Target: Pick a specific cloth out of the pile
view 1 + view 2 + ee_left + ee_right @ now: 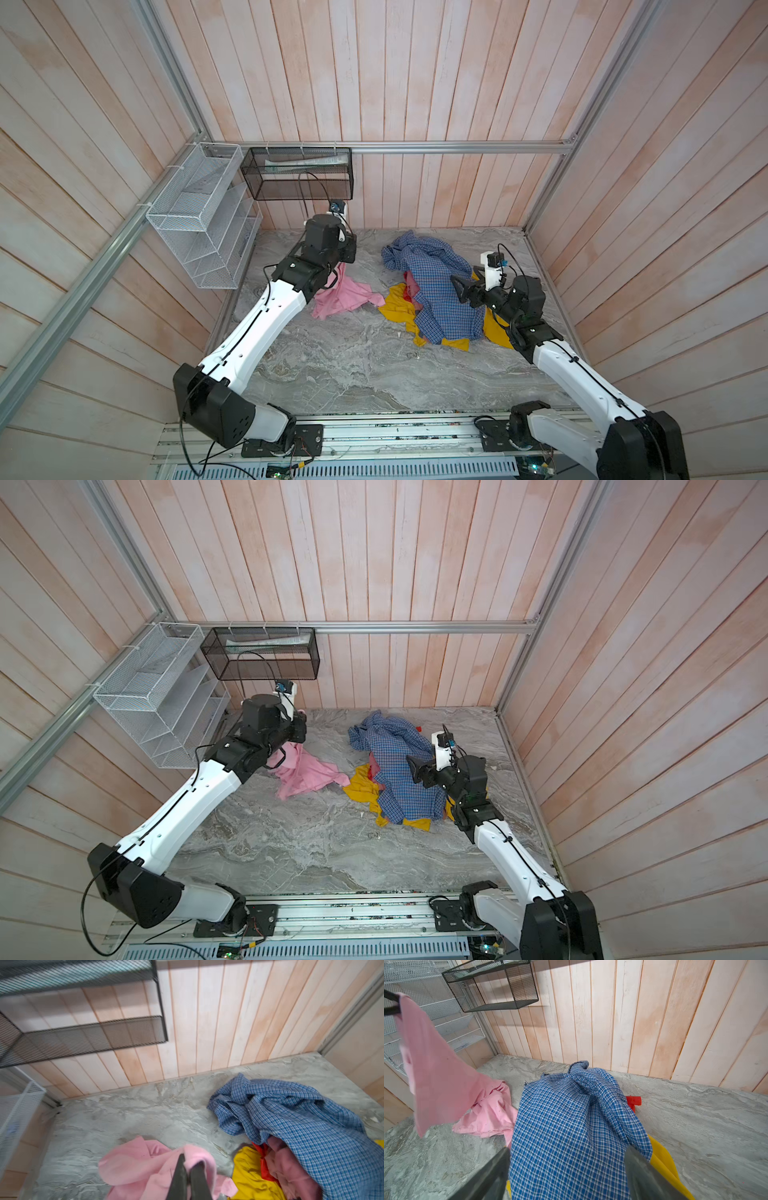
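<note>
Left gripper (190,1160), clamped on the cloth (133,1163), holds it beside the pile (440,291); right gripper (568,1149) gapes empty; full lift-off likely next

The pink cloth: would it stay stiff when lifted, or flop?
Probably floppy: the pink cloth hangs limp from the left gripper, its lower part crumpled on the table. Likely light, since a small pinch holds it up.

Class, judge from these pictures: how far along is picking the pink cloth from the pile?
Done: the pink cloth lies beside the pile. In hand: the left end effector is shut on its raised edge; the rest drapes onto the table. Remaining: lifting it fully clear.
</note>
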